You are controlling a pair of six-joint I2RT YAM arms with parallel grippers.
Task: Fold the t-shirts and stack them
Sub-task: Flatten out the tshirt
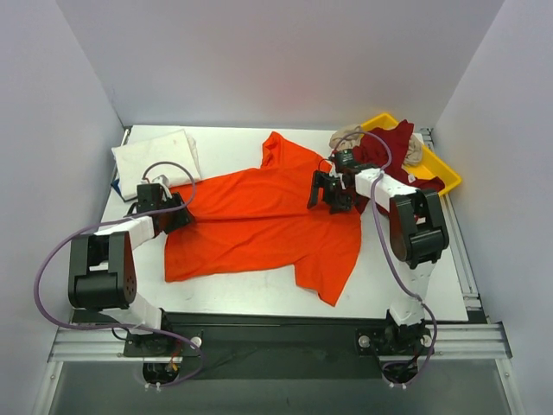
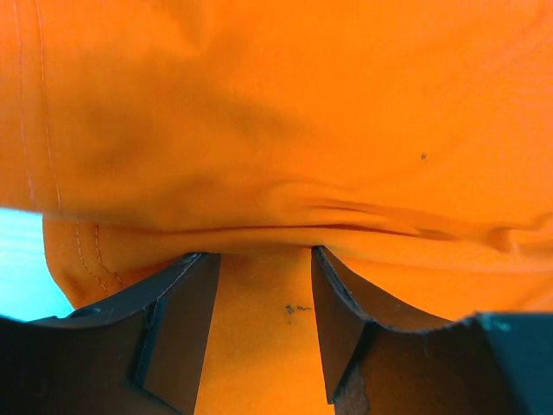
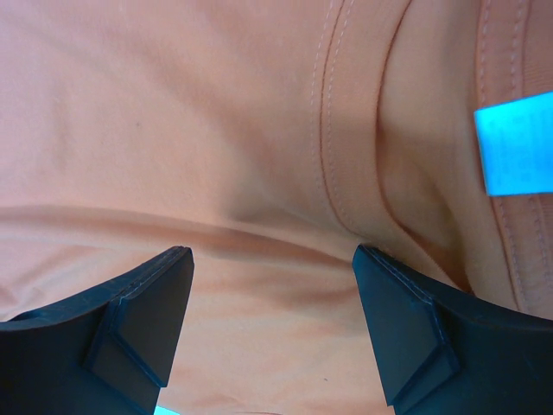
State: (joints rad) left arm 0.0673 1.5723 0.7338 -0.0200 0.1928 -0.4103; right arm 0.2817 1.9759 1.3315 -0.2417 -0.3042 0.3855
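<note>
The bright orange t-shirt (image 1: pixel 259 220) lies spread out in the middle of the table. My left gripper (image 1: pixel 177 212) is at its left edge. In the left wrist view the left gripper (image 2: pixel 259 253) is open, with orange cloth (image 2: pixel 276 130) between its fingers and a fold at the tips. My right gripper (image 1: pixel 327 192) is at the shirt's right side near the collar. In the right wrist view the right gripper (image 3: pixel 272 252) is wide open over the cloth (image 3: pixel 216 112). A folded white t-shirt (image 1: pixel 155 160) lies at the back left. The dark red t-shirt (image 1: pixel 393 147) and the beige t-shirt (image 1: pixel 346 137) are heaped at the back right.
A yellow tray (image 1: pixel 442 173) at the back right holds the heaped shirts. A blue label (image 3: pixel 516 143) shows at the orange shirt's collar. White walls close in the table on the left, back and right. A metal rail runs along the near edge.
</note>
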